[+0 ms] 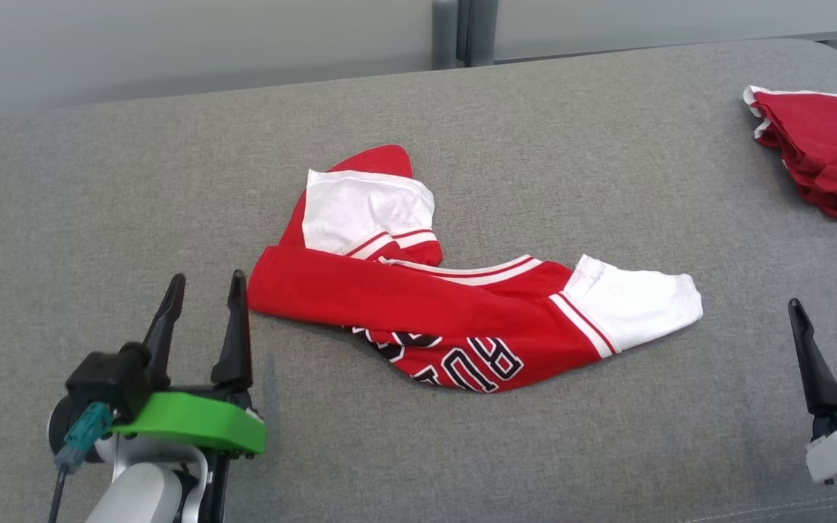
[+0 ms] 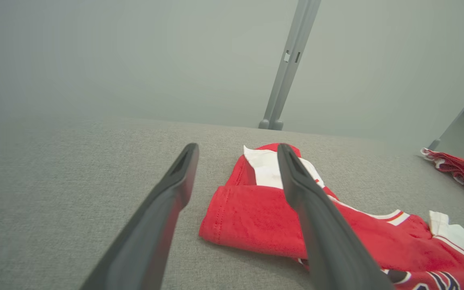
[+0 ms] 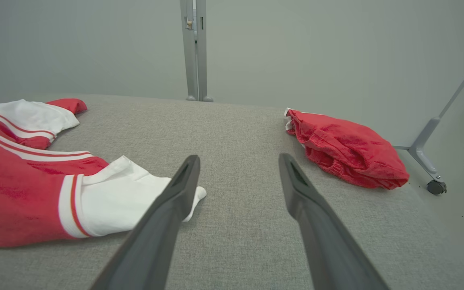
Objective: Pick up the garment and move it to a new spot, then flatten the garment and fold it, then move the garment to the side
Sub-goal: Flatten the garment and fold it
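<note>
The garment (image 1: 462, 319) was seen lying bunched up, nothing gripped; left gripper (image 1: 207, 276) and right gripper (image 1: 824, 296) were both held wide open. Flattening seemed next, so edges probably needed pulling outward.

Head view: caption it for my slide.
Left gripper and right gripper, both open, flank a rumpled red-and-white garment on grey surface.

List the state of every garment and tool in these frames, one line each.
red and white jersey: lying rumpled and partly folded over on the grey padded surface, lettering half hidden, held by nothing.
red garment: bunched in a heap at the surface's far right corner.
left tool: open, empty, beside the jersey's left end.
right tool: open, empty, apart from the jersey's right end.
</note>
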Controlling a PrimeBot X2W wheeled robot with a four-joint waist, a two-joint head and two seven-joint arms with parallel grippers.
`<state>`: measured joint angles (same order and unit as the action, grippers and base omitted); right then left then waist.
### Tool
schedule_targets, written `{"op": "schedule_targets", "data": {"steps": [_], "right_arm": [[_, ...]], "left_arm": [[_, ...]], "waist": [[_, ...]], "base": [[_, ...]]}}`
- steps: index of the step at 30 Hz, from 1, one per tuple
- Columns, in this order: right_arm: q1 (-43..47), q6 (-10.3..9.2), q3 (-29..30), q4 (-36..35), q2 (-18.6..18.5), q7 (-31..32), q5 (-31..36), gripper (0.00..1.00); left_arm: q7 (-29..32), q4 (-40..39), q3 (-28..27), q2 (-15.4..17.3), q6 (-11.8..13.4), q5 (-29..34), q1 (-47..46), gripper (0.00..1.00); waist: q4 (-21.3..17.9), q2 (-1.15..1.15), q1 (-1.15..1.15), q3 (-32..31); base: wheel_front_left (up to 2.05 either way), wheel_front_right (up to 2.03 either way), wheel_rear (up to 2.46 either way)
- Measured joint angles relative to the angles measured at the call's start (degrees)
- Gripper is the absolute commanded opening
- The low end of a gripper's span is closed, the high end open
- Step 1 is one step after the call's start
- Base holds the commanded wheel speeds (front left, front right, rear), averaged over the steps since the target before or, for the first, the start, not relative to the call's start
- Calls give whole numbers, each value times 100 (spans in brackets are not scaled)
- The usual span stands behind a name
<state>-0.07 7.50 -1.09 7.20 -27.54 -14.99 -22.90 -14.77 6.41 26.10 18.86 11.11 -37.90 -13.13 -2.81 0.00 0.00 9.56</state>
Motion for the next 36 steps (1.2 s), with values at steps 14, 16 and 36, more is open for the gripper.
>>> {"op": "schedule_targets", "data": {"steps": [14,16,36], "right_arm": [[1060,0,925,-349,1294,-4,509,100],[1104,0,954,-349,1333,-4,523,100],[-1386,0,-63,898,498,1247,-543,100]], "left_arm": [[-26,-1038,-1421,-319,-178,855,1835,100],[-26,-1001,-1491,-389,-274,907,1909,100],[2450,12,-870,-272,-915,777,-611,100]], "waist": [[276,0,0,-411],[287,0,0,-447],[217,0,0,642]], "base": [[0,0,0],[0,0,0],[0,0,0]]}}
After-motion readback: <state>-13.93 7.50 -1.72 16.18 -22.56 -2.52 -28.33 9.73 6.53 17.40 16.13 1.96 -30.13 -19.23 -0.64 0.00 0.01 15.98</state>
